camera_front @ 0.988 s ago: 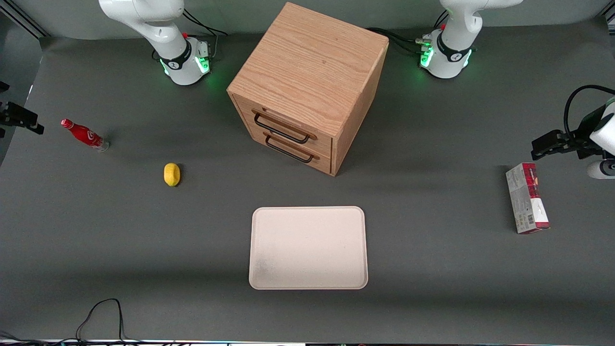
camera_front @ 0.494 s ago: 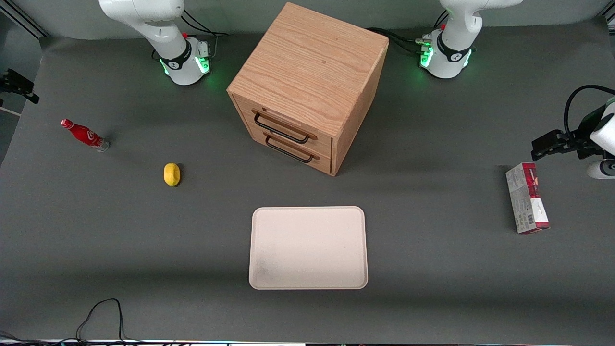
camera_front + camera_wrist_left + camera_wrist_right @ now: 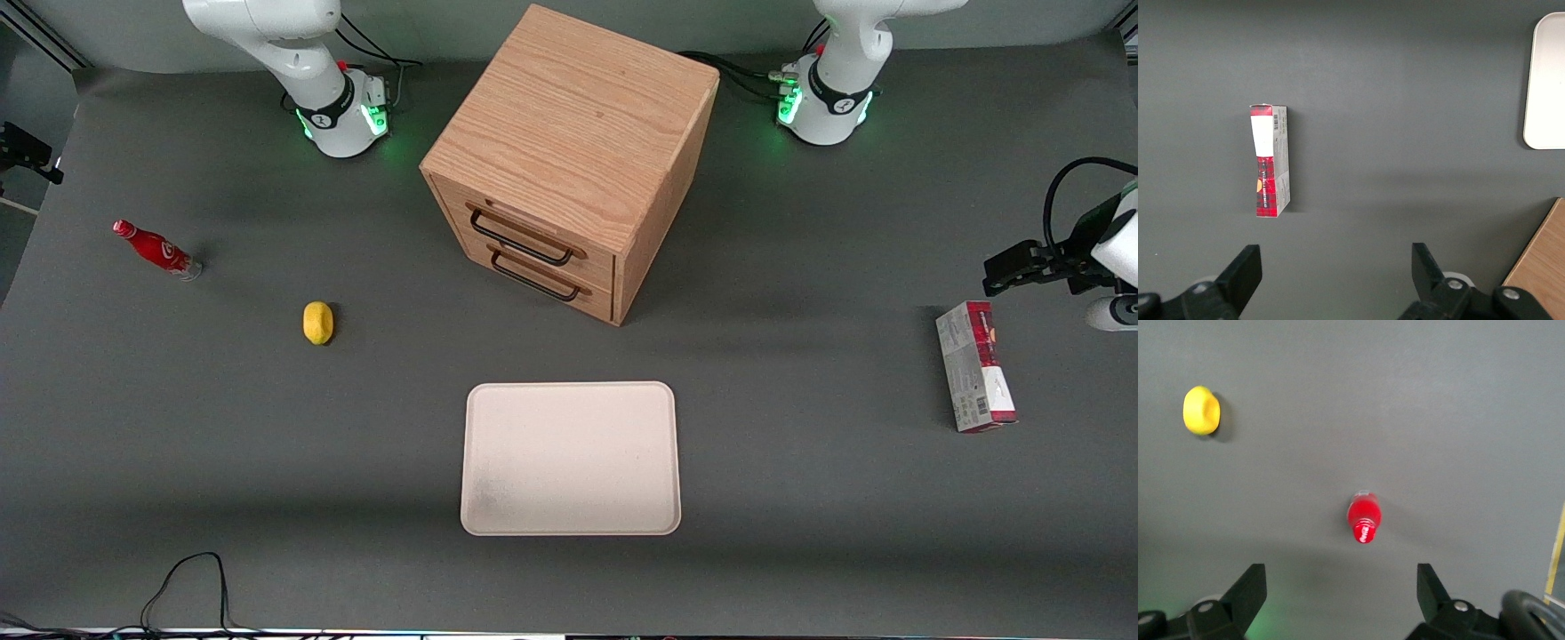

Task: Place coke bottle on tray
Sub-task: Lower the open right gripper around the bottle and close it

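Right wrist view: coke bottle (image 3: 1363,517) ahead of spread jaws.

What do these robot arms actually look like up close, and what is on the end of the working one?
Each arm is smooth glossy white, with a black band and a glowing green ring at the round base, where black cables plug in. The working arm's gripper is matte black plastic: two blunt wedge-shaped fingers standing wide apart, with small round metal screws on the body. It sits high above the coke bottle.

Right arm's gripper (image 3: 1336,590) high above the table, fingers spread wide.
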Tool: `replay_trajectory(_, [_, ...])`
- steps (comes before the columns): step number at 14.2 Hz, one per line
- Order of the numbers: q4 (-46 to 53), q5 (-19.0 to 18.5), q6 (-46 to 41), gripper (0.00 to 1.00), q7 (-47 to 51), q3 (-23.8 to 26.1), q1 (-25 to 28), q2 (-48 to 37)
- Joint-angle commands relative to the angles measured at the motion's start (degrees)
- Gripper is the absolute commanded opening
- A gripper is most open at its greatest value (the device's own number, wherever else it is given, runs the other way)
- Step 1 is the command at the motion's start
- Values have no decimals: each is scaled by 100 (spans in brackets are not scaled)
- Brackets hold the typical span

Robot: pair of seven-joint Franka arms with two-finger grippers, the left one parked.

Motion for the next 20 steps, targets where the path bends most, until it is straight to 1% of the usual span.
replay_trajectory(1, [-366,-123,523,100,11,-7,11,168])
replay_trajectory(4, [-1086,-132,1463,100,-59,-428,20,265])
replay_trajectory(7, [-1404,-123,2535,100,-393,-867,20,843])
replay_trajectory(8, [-1483,-106,2756,100,-393,-895,20,993])
replay_trajectory(10, [-1798,-88,3073,100,-393,-1061,20,995])
replay_trajectory(12, [-1914,-88,3233,100,-393,-1088,20,1056])
replay_trajectory(18, [-1888,-106,3172,100,-411,-1088,143,1100])
replay_trajectory(19, [-1879,-106,3154,91,-419,-1088,160,1117])
replay_trajectory(20, [-1862,-106,3145,78,-472,-1088,161,1144])
